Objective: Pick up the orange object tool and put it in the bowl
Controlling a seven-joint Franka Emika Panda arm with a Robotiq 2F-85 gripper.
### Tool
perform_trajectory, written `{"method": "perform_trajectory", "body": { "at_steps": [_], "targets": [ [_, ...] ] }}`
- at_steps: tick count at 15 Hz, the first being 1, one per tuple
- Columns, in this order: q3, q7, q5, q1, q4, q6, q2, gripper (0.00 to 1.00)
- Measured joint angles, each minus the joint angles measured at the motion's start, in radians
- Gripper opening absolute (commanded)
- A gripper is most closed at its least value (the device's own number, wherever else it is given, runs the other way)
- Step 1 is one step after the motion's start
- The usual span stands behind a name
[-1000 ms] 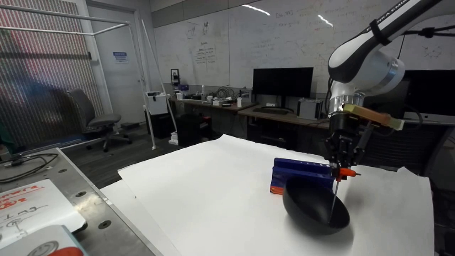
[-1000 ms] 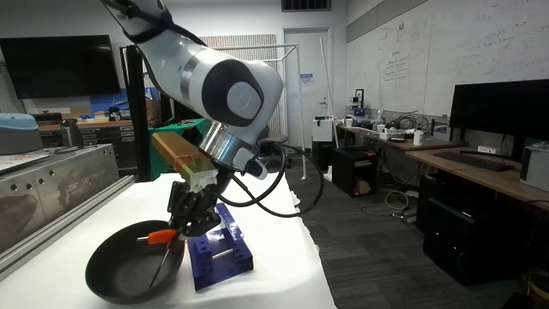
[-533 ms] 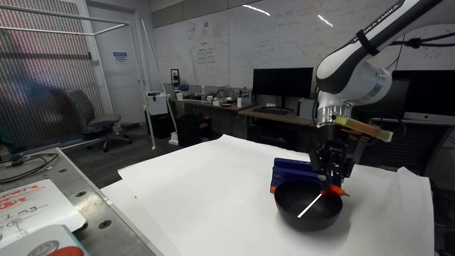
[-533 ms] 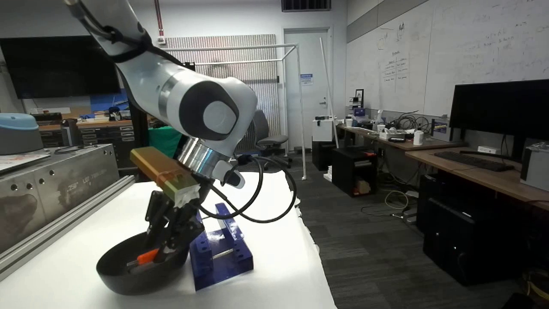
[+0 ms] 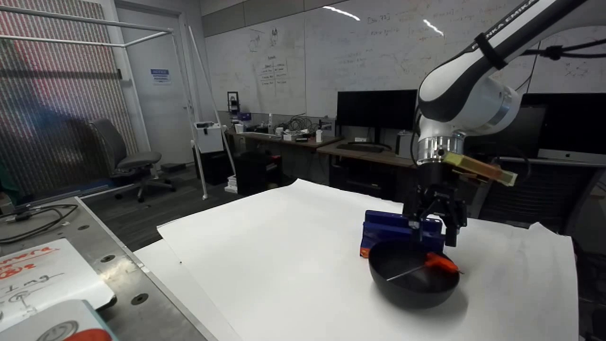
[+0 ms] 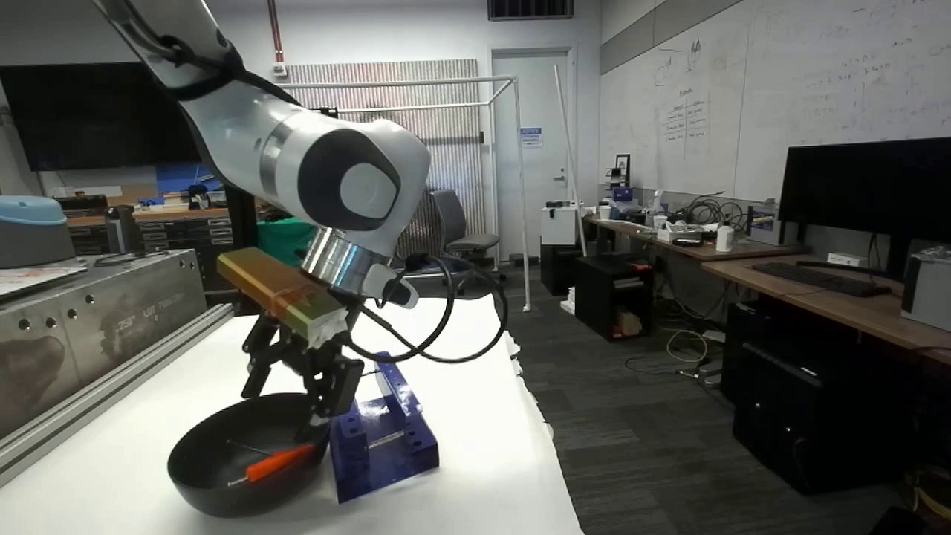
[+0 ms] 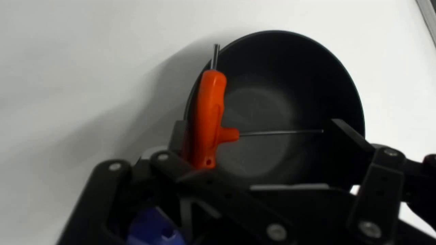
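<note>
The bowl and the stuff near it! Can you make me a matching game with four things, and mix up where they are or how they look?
Things:
1. orange tool
2. bowl
3. gripper
4. blue block

Places and looks:
A. open
B. lying inside the bowl
C. has small round holes, beside the bowl
D. black and round, standing on the white sheet

Right pairs: 1-B, 2-D, 3-A, 4-C

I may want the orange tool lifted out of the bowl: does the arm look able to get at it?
Probably yes: the jaws stand open over the black bowl, and nothing seems to block the orange tool from above, though the bowl's side close to its handle may crowd them.
</note>
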Motion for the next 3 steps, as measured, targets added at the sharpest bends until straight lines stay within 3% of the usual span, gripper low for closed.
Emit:
{"method": "perform_trajectory", "body": {
  "at_steps": [3],
  "targets": [
    [0.0, 0.002, -0.08, 0.008, -0.007, 0.05, -0.089, 1.0]
  ]
}}
